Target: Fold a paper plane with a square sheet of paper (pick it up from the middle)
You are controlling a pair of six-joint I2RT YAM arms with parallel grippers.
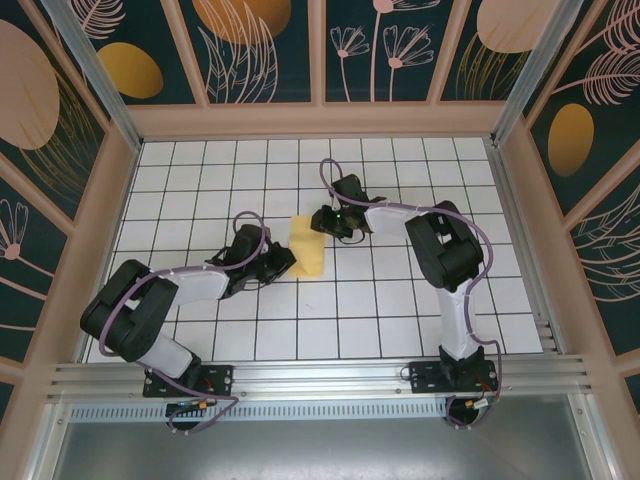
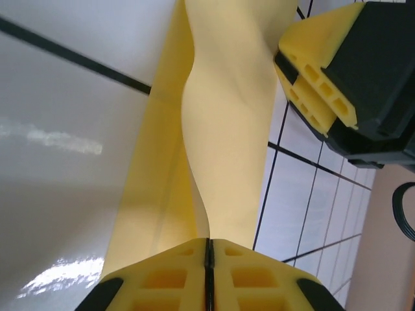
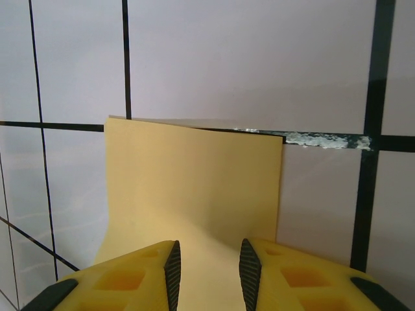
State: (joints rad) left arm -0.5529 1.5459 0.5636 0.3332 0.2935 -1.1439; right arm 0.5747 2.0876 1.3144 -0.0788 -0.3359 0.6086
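Note:
The square sheet of paper is plain yellow and lies on the white grid table between the two arms, folded roughly in half. My left gripper is at its left edge. In the left wrist view the left gripper is shut on a raised fold of the paper, which curves up into the seam between the pads. My right gripper stands at the sheet's far right end. In the right wrist view the right gripper has its jaws apart over the paper, which bulges slightly toward them.
White tiles with black grid lines cover the table. Wooden walls close it in at the back and sides. An aluminium rail runs along the near edge. A scuffed white patch marks one grid line beside the paper.

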